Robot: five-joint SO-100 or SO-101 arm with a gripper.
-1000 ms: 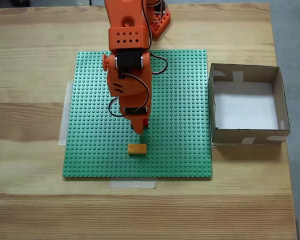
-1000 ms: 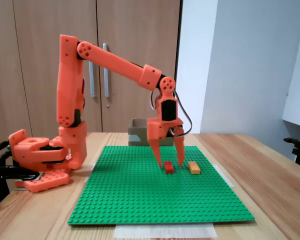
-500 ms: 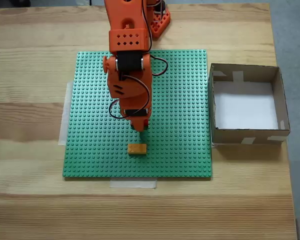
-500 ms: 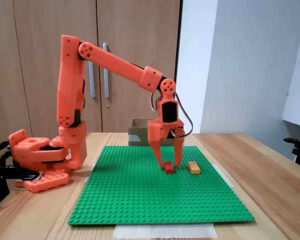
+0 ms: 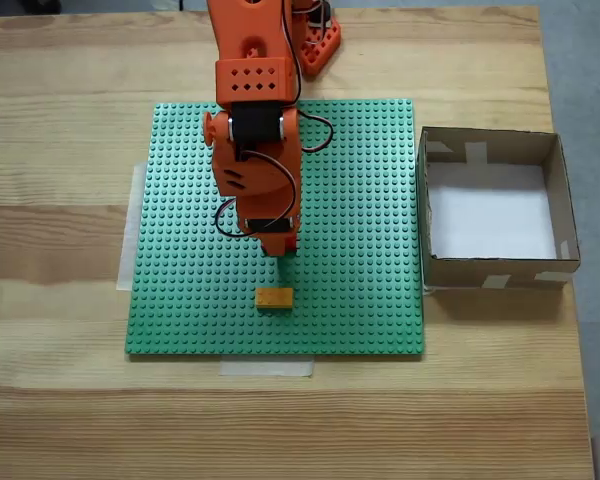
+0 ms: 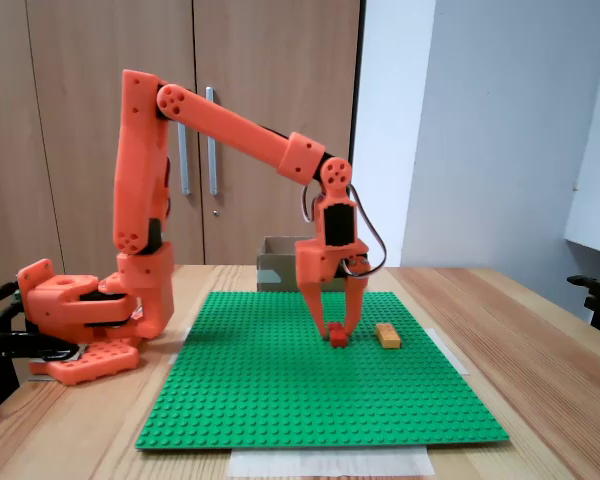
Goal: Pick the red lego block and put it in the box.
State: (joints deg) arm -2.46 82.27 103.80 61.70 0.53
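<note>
In the side-on fixed view the red lego block point(image 6: 336, 338) sits low on the green baseplate point(image 6: 280, 390). My orange gripper point(image 6: 336, 329) points straight down and is shut on it, one finger on each side. From above, my gripper point(image 5: 282, 255) hangs over the middle of the baseplate point(image 5: 360, 200) and covers the red block. The box point(image 5: 490, 272), brown cardboard with a white floor, stands to the right of the plate. From the side, the box point(image 6: 278, 272) shows behind the arm.
An orange-yellow brick point(image 5: 274, 297) lies just in front of the gripper, and to its right in the side view point(image 6: 388, 335). The arm's base point(image 6: 80, 310) stands at the table's far edge. Bare wood surrounds the plate.
The fingers have drawn together from a wide stance until they clamp the red block. The arm has dipped slightly and has otherwise stayed in place.
</note>
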